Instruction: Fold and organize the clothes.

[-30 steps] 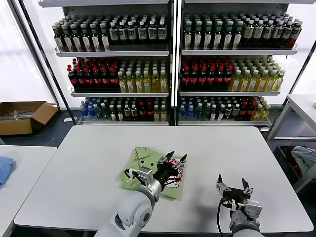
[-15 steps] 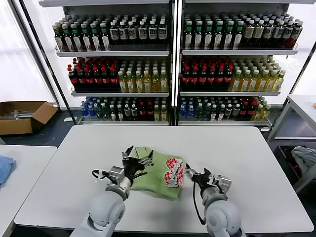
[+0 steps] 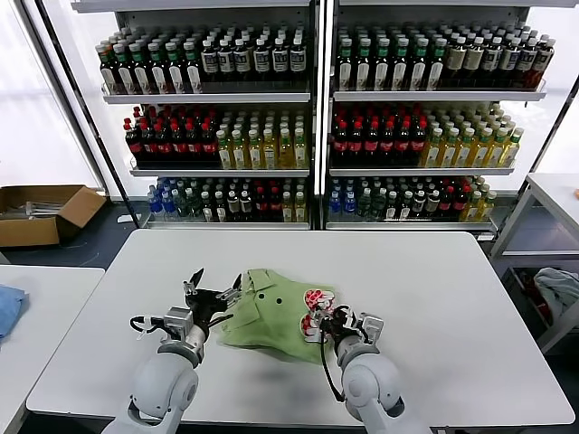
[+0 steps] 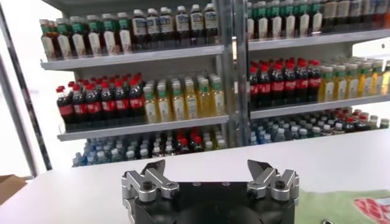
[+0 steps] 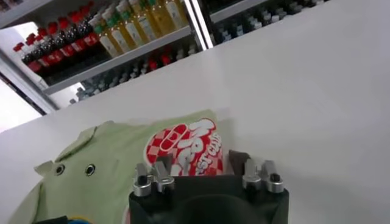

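Note:
A light green shirt (image 3: 268, 315) with collar, buttons and a red-and-white print (image 3: 316, 303) lies loosely folded at the table's middle front. My left gripper (image 3: 213, 291) is open and empty just off the shirt's left edge. In the left wrist view the left gripper (image 4: 208, 173) points over bare table, with a strip of green cloth (image 4: 341, 207) beside it. My right gripper (image 3: 327, 323) is open at the shirt's right edge by the print. In the right wrist view the right gripper (image 5: 204, 171) straddles the print (image 5: 186, 146). The collar buttons (image 5: 74, 169) show farther off.
The white table (image 3: 452, 298) has bare room to the right, left and back of the shirt. Shelves of bottles (image 3: 317, 117) stand behind it. A second table with a blue cloth (image 3: 7, 309) is at far left, a cardboard box (image 3: 41, 212) on the floor behind.
My left gripper has moved left off the shirt to its left edge. My right gripper has moved left and forward from the table's front right to the shirt's printed edge. The shirt has shifted and rumpled slightly.

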